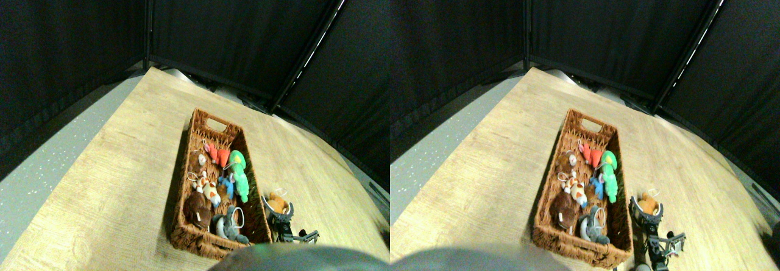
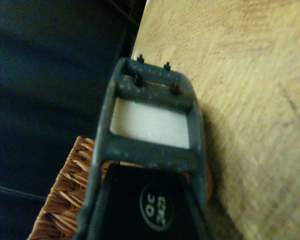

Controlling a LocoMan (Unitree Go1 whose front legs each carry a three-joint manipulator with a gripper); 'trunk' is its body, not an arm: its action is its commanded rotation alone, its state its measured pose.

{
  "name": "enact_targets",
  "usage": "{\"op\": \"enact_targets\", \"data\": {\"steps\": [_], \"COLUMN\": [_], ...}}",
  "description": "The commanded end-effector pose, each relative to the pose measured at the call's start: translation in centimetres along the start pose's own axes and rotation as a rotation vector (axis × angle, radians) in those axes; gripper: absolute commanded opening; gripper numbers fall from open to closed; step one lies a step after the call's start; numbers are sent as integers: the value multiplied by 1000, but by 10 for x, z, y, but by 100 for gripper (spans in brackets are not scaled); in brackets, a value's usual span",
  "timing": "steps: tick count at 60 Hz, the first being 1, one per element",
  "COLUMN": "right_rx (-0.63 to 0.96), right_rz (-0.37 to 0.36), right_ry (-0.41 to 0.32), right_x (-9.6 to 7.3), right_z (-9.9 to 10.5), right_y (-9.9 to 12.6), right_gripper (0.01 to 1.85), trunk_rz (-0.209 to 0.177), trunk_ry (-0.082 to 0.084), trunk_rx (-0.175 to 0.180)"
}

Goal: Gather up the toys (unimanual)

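A long brown wicker basket (image 1: 180, 213) lies on the wooden floor and holds several toys: a red one (image 1: 218, 155), a green one (image 1: 239, 172), a blue one (image 1: 226, 186), a white-orange one (image 1: 208, 190), a brown one (image 1: 198, 209) and a grey one (image 1: 228, 225). Just right of the basket's near end, my right gripper (image 1: 279, 210) is shut on an orange-brown toy (image 1: 278, 203) with a string loop. In the wrist view the dark jaw frame fills the middle. A corner of the basket (image 2: 65, 200) shows beside it, and a sliver of the orange toy (image 2: 208, 176) shows at the jaw's edge.
The wooden floor (image 1: 122, 179) spreads left and right of the basket. A grey speckled strip (image 1: 55, 161) borders it on the left. Black curtains (image 1: 244, 33) close off the back and sides.
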Motion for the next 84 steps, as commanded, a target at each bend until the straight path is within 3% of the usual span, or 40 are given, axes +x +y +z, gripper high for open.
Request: {"op": "enact_targets", "data": {"steps": [1,16,19,21,23,25,26,32,43,45,49,53,65,78,84], "right_rx": [-12,-13,-19,-4,1,1,-3,9,-33,-33,-71,-158,-213,-292,-269], "right_rz": [-1,19,22,36,31,29,33,34,69,82,97,119,182,203,196], "right_ry": [-10,-37,-42,-48,-97,-127,-158,-184,-160,-129,-144,-119,-35,-3,57], "right_x": [3,4,4,4,2,0,0,-2,-3,-3,-5,-6,-4,-10,-11], "right_z": [1,6,6,7,6,5,5,4,5,5,4,2,-3,-15,-24], "right_y": [-3,-1,2,4,7,9,10,16,28,31,39,53,92,125,135], "right_gripper": [77,60,51,33,13,6,6,6,6,6,6,6,6,6,6], "trunk_rz": [7,3,0,0,0,0,0,-3,-9,-10,-10,-12,-14,0,10], "trunk_ry": [6,12,12,12,12,12,12,12,8,4,-1,-4,-18,-32,-40], "trunk_rx": [-7,1,3,3,3,3,3,5,7,6,3,2,-7,-33,-46]}}
